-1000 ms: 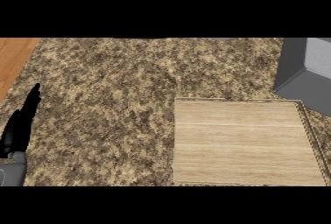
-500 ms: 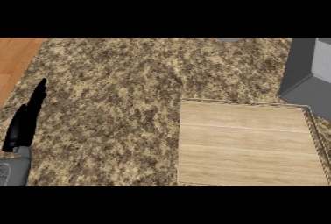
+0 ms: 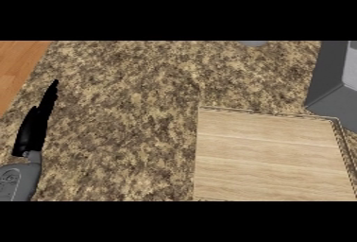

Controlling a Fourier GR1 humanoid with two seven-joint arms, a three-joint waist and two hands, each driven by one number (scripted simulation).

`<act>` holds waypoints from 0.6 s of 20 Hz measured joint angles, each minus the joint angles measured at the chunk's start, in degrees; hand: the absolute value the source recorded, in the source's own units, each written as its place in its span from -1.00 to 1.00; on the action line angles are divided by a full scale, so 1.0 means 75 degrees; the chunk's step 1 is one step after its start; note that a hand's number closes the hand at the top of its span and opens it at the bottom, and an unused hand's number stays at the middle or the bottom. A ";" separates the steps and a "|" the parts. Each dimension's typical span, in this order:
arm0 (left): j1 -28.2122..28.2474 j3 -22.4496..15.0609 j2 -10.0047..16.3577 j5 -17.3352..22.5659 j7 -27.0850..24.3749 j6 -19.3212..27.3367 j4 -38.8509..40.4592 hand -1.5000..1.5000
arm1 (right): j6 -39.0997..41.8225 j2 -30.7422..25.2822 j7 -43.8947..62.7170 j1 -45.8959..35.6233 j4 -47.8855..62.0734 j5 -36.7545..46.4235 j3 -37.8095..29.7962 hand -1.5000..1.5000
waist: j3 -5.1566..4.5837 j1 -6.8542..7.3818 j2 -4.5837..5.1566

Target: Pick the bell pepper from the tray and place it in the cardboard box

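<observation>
A wooden tray (image 3: 268, 158) lies flat on the speckled granite counter at the lower right, and nothing shows on its surface. No bell pepper and no cardboard box are in view. My left hand (image 3: 38, 120) rests at the left edge, seen edge-on with its fingers straight and pointing up, well apart from the tray. Its grey forearm (image 3: 17, 182) enters at the lower left corner. My right hand does not show.
A grey block-like object (image 3: 335, 78) stands at the upper right, just beyond the tray's far corner. A small grey shape (image 3: 254, 43) peeks in at the top edge. Wooden floor (image 3: 17, 64) shows past the counter's left edge.
The view has shifted: the tray and the left hand now sit further right, the tray a little lower and the hand a little higher in the picture. The hand's pose is unchanged.
</observation>
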 measured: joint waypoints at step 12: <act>-0.0017 0.0064 0.0083 0.0015 -0.0073 -0.0078 0.0039 0.00 | -0.0093 0.1190 0.0580 -0.1527 0.1205 0.0616 0.0811 1.00 | -0.0004 0.0032 0.0021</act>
